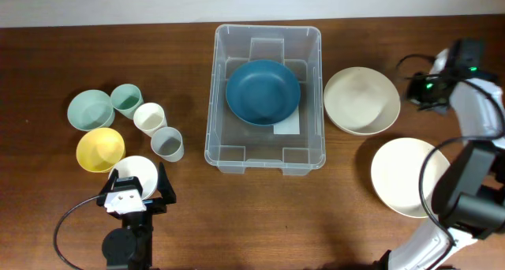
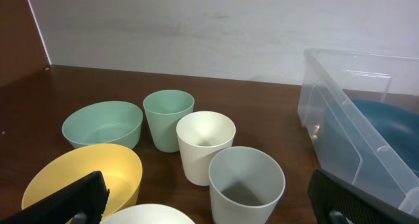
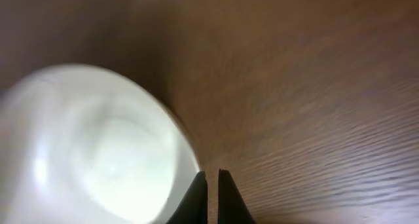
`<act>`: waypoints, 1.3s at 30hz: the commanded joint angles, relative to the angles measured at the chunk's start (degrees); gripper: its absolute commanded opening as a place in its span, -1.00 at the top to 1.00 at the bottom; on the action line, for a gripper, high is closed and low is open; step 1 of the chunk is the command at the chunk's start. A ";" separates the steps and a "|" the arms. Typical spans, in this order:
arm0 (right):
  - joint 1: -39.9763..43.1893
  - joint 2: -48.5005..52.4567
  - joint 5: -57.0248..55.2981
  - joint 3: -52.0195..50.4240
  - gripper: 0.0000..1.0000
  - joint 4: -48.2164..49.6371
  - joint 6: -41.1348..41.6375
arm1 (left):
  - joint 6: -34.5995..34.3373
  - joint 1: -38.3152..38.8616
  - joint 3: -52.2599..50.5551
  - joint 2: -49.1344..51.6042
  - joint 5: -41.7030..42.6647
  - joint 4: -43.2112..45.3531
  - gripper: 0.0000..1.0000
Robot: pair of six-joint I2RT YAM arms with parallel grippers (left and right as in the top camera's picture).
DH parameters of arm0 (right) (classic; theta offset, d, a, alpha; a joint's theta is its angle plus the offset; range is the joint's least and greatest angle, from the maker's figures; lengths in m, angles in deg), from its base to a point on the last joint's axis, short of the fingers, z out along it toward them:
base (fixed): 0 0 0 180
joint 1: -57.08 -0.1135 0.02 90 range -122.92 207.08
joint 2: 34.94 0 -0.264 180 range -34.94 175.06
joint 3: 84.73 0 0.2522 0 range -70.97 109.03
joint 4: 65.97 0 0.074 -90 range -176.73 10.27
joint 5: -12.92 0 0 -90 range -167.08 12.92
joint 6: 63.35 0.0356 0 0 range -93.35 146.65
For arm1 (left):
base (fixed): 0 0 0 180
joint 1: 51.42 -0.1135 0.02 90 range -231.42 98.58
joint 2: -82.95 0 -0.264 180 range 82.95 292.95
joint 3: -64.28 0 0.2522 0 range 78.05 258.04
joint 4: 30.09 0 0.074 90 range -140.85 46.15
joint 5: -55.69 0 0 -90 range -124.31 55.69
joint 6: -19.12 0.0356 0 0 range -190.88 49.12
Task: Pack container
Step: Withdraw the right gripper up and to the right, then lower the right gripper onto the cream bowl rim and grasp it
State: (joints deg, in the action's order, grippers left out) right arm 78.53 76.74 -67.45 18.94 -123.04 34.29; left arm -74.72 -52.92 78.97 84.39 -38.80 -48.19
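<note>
Container: your large clear plastic rectangular bin [image 1: 265, 163] sits mid-table, holding a dark blue round dish [image 1: 263, 91] | Edges: cream round bowl [image 1: 361, 100] just beside its right rim, grey cup [image 1: 167, 144] near its left wall, bare wood in front | Label: white base sticker [image 1: 288, 129], writing, if any, too small to read | Jaws: left gripper [image 1: 138, 187] spread wide; right gripper [image 3: 211, 185] closed together, empty, beside the cream bowl's rim.

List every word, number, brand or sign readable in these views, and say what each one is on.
No text can be read in any view.
White label on the base of the large clear plastic rectangular container: partly covered by the dark blue round plate; any print on the visible part is too small to read.
Nothing else shows visible lettering.
</note>
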 commanded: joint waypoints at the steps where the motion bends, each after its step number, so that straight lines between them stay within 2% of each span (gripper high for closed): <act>1: -0.31 -5.07 2.64 4.39 0.92 -1.11 -2.54 | 1.09 0.22 -0.42 -0.37 0.09 0.13 -0.99; 11: -0.31 -6.40 2.64 5.73 0.92 -2.56 -2.91 | 1.09 0.22 -0.42 -0.37 0.09 0.13 -0.99; 21: 1.16 -3.34 1.77 0.57 0.93 -3.96 -1.38 | 1.09 0.22 -0.42 -0.37 0.09 0.13 -0.99; 26: 4.59 -3.34 1.55 0.50 0.92 -11.04 -1.49 | 1.09 0.22 -0.42 -0.37 0.09 0.13 -0.99; 29: 6.36 -3.34 1.86 0.31 0.93 -15.98 -4.37 | 1.09 0.22 -0.42 -0.37 0.11 0.13 -1.00; 39: 6.64 -3.30 2.82 -1.22 0.92 -24.98 -4.24 | 1.09 0.22 -0.42 -0.37 0.09 0.13 -0.99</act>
State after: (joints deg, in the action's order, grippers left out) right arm 85.44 73.35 -65.31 18.68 -146.95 30.73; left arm -74.72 -52.92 78.97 84.39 -38.80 -48.19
